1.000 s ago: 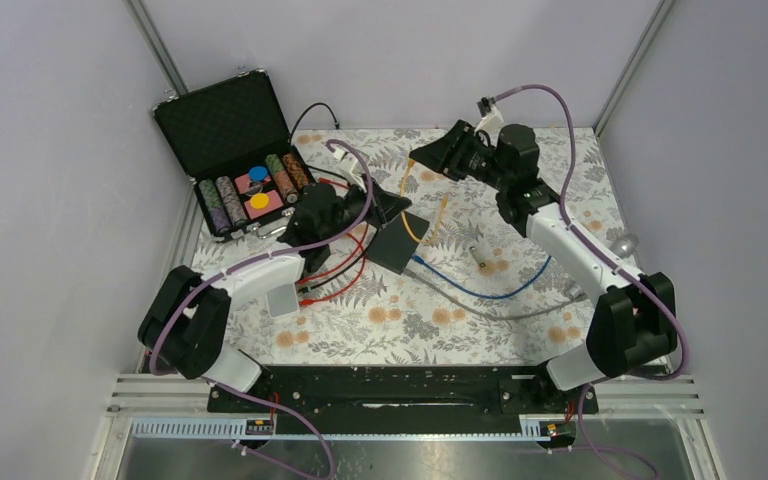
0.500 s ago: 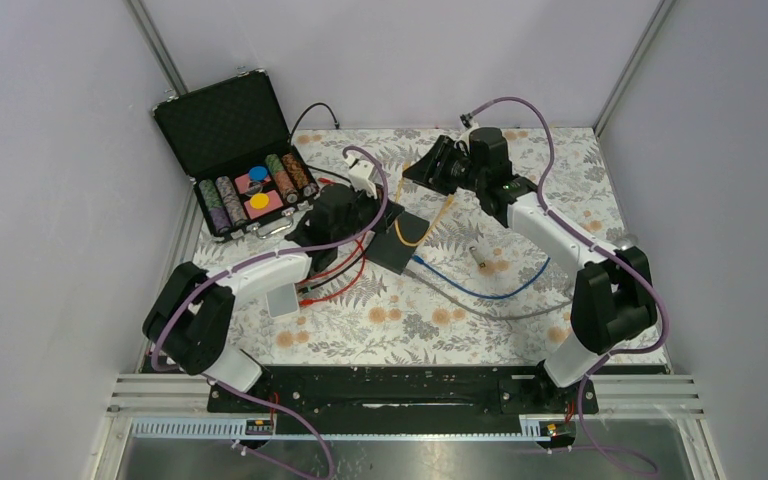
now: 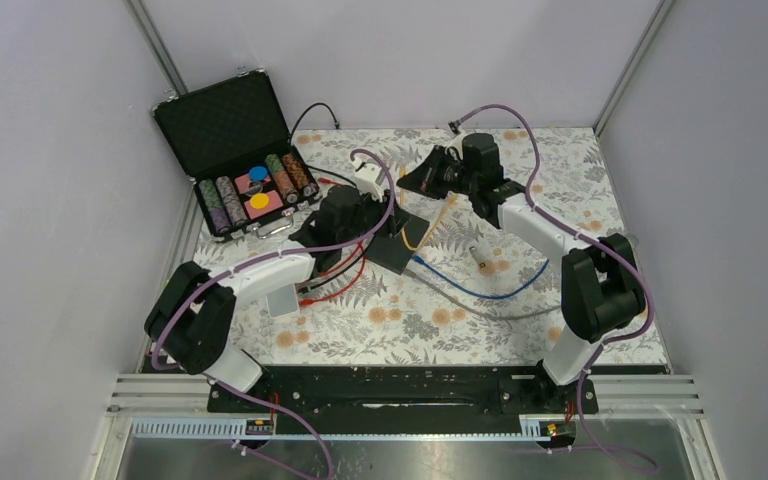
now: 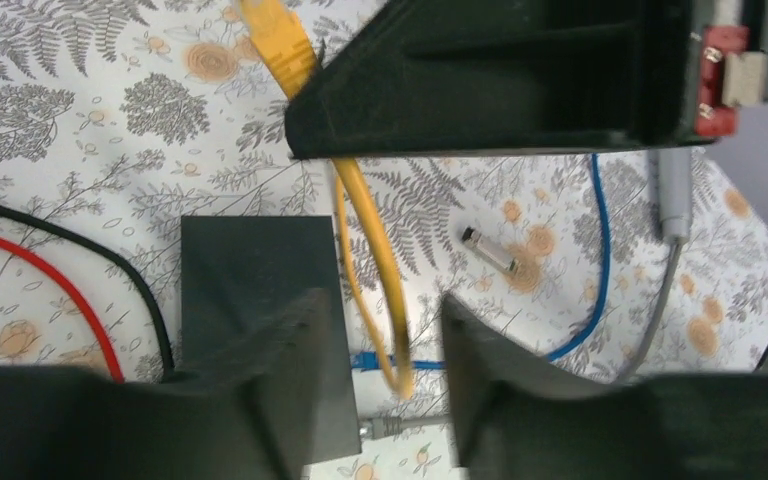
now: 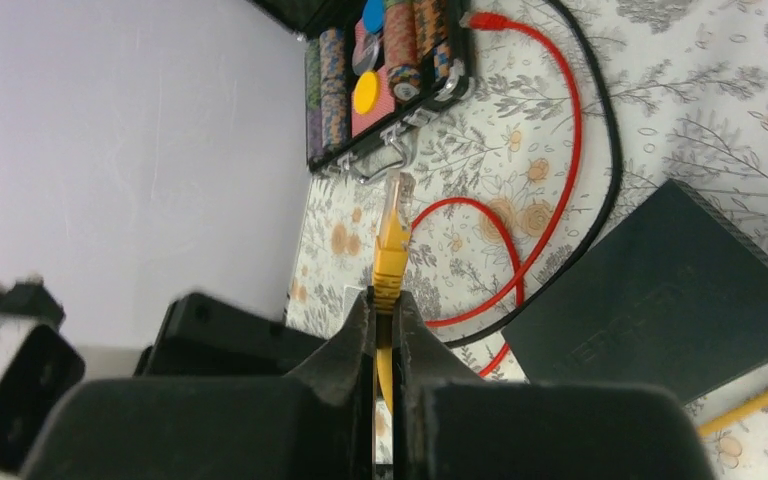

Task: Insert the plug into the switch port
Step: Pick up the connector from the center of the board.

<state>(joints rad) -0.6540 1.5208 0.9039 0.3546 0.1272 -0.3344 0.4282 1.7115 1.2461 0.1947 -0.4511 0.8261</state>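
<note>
Yellow plug (image 5: 393,235) is pinched by the right gripper (image 5: 385,310), switch (image 5: 680,290) at four o'clock; left gripper (image 4: 382,305) is narrowly parted. Misalignment could be caused by cable (image 4: 360,230) drag.

No legible text anywhere; only a faint, unreadable embossed mark on the switch (image 5: 660,290)

High rear overview, close wrist views, switch (image 5: 670,290) shared
</note>
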